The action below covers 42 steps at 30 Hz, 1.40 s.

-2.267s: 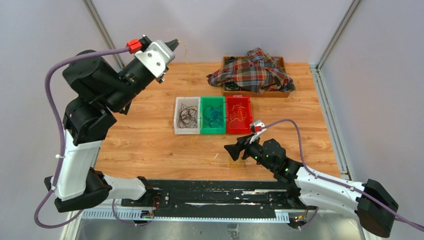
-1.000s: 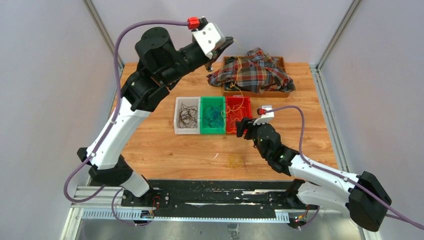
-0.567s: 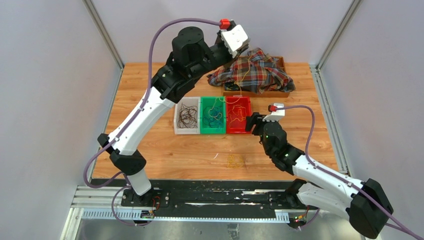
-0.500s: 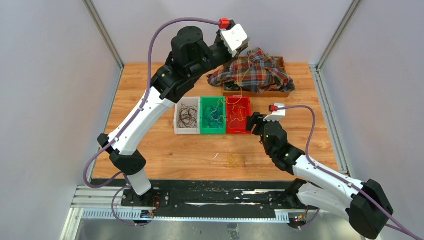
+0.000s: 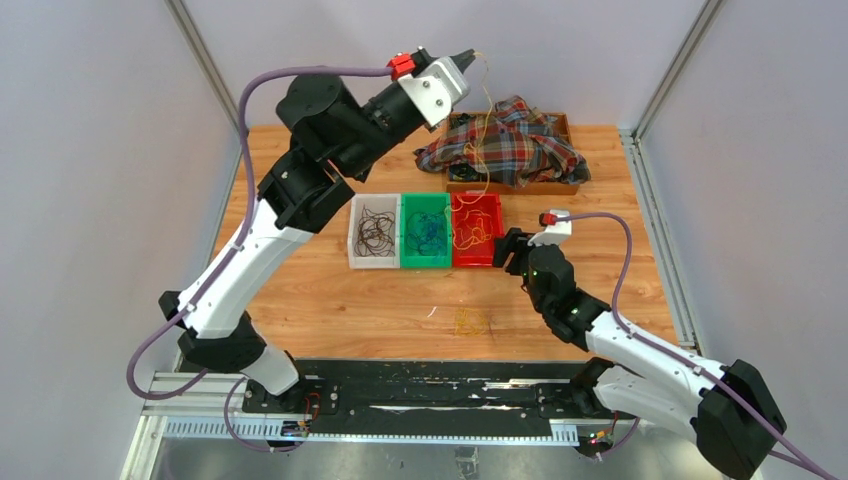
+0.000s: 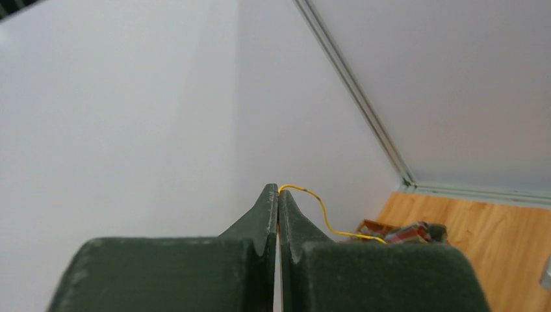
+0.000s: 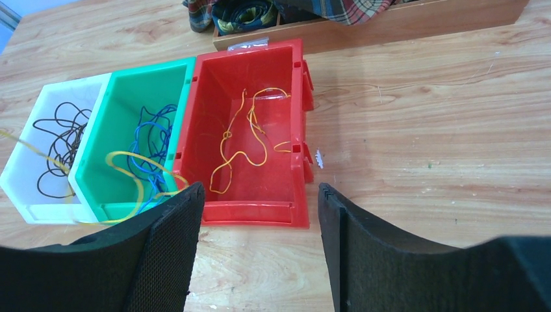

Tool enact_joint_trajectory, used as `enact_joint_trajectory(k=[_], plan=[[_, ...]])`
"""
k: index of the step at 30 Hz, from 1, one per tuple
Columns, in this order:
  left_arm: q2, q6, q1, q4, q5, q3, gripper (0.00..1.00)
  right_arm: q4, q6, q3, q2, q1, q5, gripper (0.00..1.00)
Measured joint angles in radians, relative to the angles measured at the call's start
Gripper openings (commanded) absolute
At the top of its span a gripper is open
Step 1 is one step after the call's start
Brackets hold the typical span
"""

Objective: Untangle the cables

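Observation:
My left gripper (image 5: 472, 56) is raised high over the table's back and is shut on a yellow cable (image 5: 486, 100), which hangs down toward the red bin (image 5: 497, 225). The left wrist view shows the shut tips (image 6: 278, 191) pinching that yellow cable (image 6: 320, 209). My right gripper (image 5: 505, 250) is open and empty, low at the red bin's right front corner (image 7: 258, 195). More yellow cable (image 7: 250, 140) lies in the red bin, blue cables (image 7: 153, 149) in the green bin (image 7: 123, 97), and dark cables (image 7: 58, 146) in the white bin (image 7: 26, 195). A blurred yellow strand (image 7: 130, 175) loops across the green bin's front.
A plaid shirt (image 5: 505, 140) lies heaped on a wooden tray (image 5: 560, 185) at the back. A small yellow cable squiggle (image 5: 468, 321) lies on the table near the front edge. The white (image 5: 352, 235) and green (image 5: 426, 197) bins stand left of the red one.
My left gripper has swung from above the shirt up and to the left, drawing the yellow cable higher. My right gripper, which came from the table front to the red bin, now holds still.

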Motion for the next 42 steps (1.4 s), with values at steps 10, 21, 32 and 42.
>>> enact_joint_trajectory(k=[10, 21, 32, 42], plan=[[0.002, 0.025, -0.012, 0.02, -0.02, 0.031, 0.0, 0.002, 0.038, -0.008, 0.008, -0.003, -0.011, 0.63], [0.098, -0.011, -0.012, 0.013, -0.02, 0.043, 0.0, -0.007, 0.053, -0.008, 0.015, -0.012, -0.026, 0.63], [0.114, 0.053, -0.012, 0.035, -0.05, -0.016, 0.01, -0.035, 0.06, -0.023, -0.064, -0.04, -0.025, 0.63], [0.219, 0.144, -0.012, 0.054, -0.092, -0.066, 0.0, -0.118, 0.072, -0.072, -0.193, -0.065, -0.014, 0.63]])
